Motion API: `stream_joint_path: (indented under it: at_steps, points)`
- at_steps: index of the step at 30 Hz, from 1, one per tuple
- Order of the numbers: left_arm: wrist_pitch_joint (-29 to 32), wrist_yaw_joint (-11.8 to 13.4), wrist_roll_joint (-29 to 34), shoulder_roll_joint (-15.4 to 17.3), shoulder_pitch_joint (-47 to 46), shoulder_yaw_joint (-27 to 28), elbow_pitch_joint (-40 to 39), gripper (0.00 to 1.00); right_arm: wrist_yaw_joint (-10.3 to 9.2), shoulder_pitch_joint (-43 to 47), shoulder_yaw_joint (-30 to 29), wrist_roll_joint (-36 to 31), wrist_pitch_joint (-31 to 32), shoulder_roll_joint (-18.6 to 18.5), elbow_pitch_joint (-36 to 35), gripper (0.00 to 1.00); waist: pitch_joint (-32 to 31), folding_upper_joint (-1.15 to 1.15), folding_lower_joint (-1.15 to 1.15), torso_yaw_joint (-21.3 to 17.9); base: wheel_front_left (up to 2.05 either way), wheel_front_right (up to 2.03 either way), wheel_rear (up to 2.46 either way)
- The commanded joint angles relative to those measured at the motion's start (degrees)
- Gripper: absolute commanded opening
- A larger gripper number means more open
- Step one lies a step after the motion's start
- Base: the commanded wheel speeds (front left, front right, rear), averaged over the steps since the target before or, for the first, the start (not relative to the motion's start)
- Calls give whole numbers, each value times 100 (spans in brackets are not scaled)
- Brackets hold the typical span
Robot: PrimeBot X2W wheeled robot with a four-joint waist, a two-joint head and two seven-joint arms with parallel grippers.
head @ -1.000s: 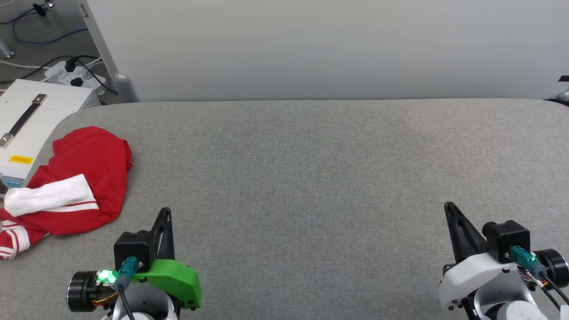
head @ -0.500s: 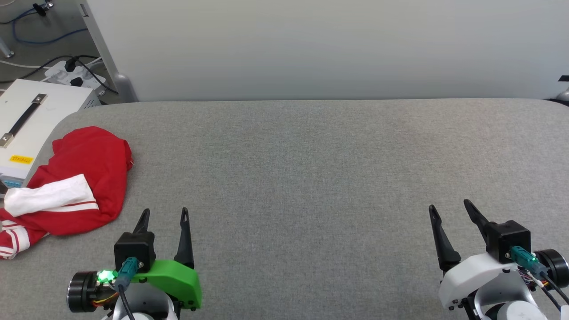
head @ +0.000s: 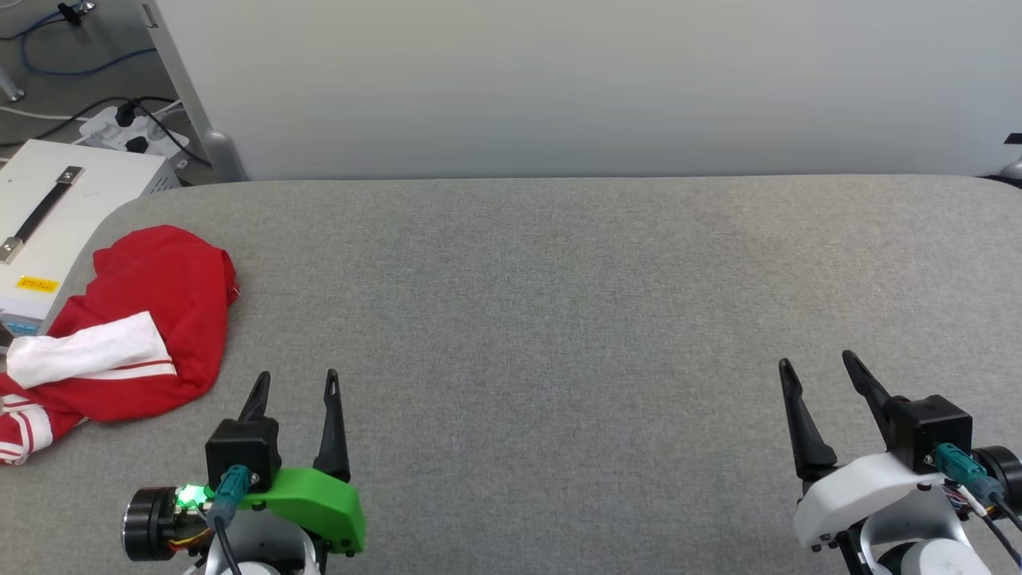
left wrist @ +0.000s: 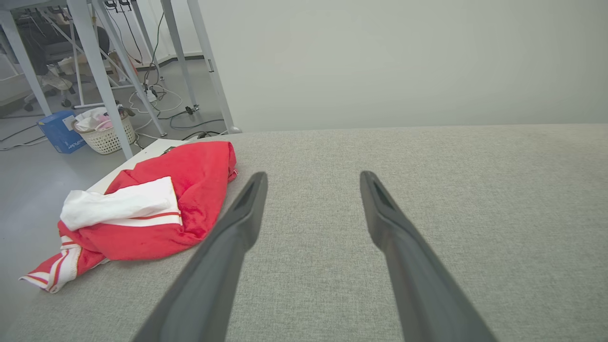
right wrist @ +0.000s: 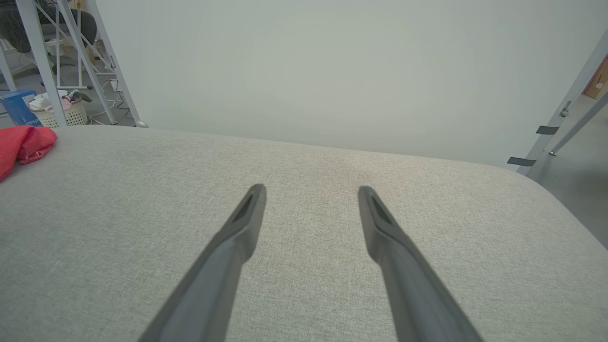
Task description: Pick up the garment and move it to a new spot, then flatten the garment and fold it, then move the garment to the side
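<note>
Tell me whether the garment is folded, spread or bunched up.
Bunched up. The garment lies in a crumpled heap at the grey surface's left edge, one white sleeve draped over the red body.

Bright, even, soft light; faint shadow under the garment (left wrist: pixel 190 190). Pictures are sharp; wrist views curve at edges.

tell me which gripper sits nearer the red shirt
The left gripper, with the green cover: the garment lies close on its left; the white-covered right gripper is far from it.

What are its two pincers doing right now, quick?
Left pincer: open, holding nothing.
Right pincer: open, holding nothing.
</note>
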Motion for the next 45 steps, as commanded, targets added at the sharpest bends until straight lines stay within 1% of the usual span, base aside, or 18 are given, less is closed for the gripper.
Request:
stream_joint_path:
  at_steps: [1, 21, 45]
  points:
    - [-59, 41, -51, -4, -56, -16, -16, 100, -1, 16, -22, 79, -69, 0, -64, 100, 2, 0, 0, 2, 0, 0, 0]
    - [-298, 60, -203, -8, -84, -80, 19, 100, -1, 104, -82, 395, -305, 0, -207, 100, 29, 0, 0, 19, 0, 0, 0]
    - [-583, 76, -336, -13, -65, -172, 114, 100, -2, 276, -137, 595, -586, 0, -340, 100, -18, 0, 0, 22, 0, 0, 0]
